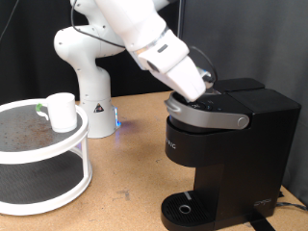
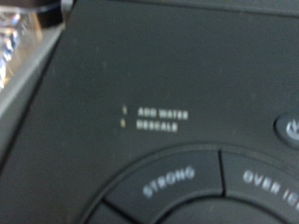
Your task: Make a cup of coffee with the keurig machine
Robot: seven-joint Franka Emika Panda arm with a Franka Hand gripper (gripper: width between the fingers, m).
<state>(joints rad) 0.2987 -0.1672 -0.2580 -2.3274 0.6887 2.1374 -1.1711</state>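
The gripper [image 1: 205, 89] is down at the top of the coffee machine [image 1: 226, 154], pressed close to the grey lid handle [image 1: 207, 117]. Its fingers are hidden behind the hand in the exterior view and absent from the wrist view, so I cannot tell whether they are spread or closed, or whether they touch anything.

Just ahead of the fingers, the wrist view shows the black button panel [image 2: 177, 140], with "STRONG" [image 2: 168, 182] and 2 indicator labels [image 2: 157, 119] legible.

The white cup [image 1: 61, 112] sits well apart from the fingers, on the upper tier of a round rack [image 1: 43, 183]. The drip base [image 1: 185, 206] has no cup on it, so cup placement and brewing look undone.
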